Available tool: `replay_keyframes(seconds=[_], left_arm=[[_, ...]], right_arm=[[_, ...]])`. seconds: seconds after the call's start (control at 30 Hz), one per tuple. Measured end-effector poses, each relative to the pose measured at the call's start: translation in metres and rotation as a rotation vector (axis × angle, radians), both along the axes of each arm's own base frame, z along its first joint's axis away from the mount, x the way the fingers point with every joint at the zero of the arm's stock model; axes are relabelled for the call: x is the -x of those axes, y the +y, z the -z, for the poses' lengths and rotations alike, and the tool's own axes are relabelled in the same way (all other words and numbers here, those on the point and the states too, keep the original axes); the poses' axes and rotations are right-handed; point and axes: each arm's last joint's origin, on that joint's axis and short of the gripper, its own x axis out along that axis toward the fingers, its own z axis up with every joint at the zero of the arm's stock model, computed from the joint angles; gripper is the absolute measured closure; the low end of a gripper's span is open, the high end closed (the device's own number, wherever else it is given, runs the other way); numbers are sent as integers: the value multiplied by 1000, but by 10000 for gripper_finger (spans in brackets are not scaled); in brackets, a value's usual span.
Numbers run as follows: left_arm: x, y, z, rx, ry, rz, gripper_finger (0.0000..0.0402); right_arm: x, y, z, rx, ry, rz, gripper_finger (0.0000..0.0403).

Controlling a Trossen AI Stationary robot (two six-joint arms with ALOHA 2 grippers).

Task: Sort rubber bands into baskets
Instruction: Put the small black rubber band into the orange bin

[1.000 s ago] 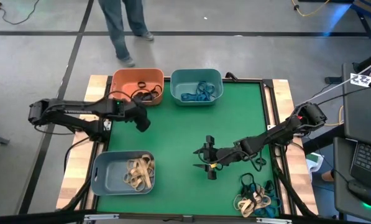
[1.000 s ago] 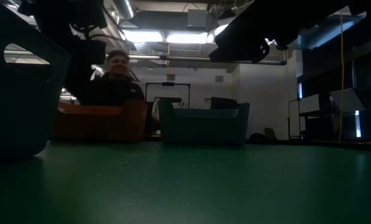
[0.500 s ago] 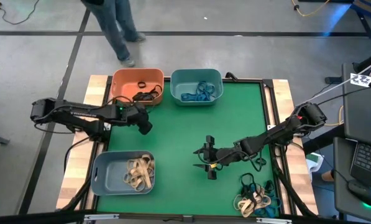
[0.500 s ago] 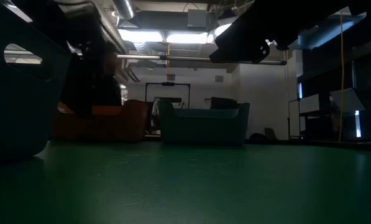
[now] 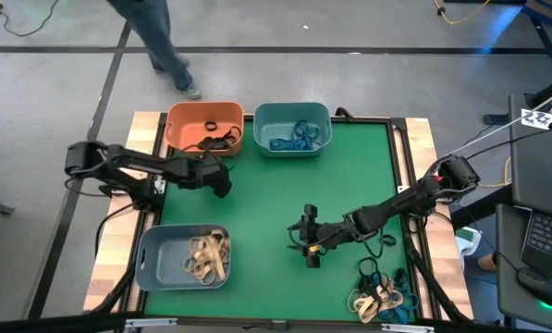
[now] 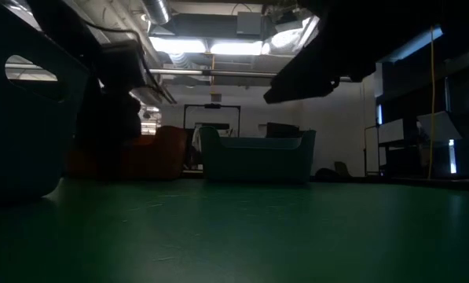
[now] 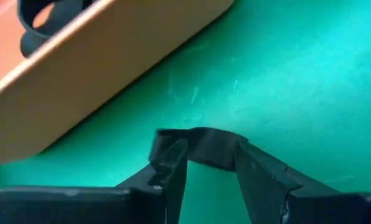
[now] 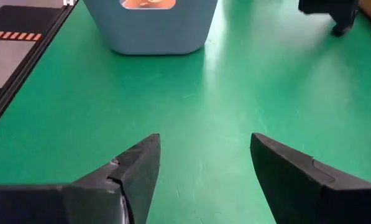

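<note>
Black band (image 7: 205,147) not yet pinched, left hand (image 7: 210,163) over it — beside orange basket (image 7: 104,74).

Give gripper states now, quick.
Left gripper: part open over a black rubber band, beside the orange plastic basket.
Right gripper: open, empty.

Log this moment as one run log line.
left gripper: part open over black rubber band, beside orange basket | right gripper: open, empty, mid-mat | unsorted pile: remains

orange basket (image 7: 79,68) cut off by the left wrist view's edge, person (image 5: 155,37) cropped at the high view's top
</note>
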Motion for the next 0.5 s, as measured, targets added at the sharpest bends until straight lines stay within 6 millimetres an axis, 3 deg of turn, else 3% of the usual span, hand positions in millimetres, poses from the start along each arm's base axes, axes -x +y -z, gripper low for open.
replay_keyframes(seconds=[0.3,0.5], left_arm=[[-4,3,19,13,132,42,275],[-6,3,20,21,153,106,339]], right_arm=[[-1,0,-1,-3,-11,-1,152],[-1,0,-1,-5,-16,-2,152]])
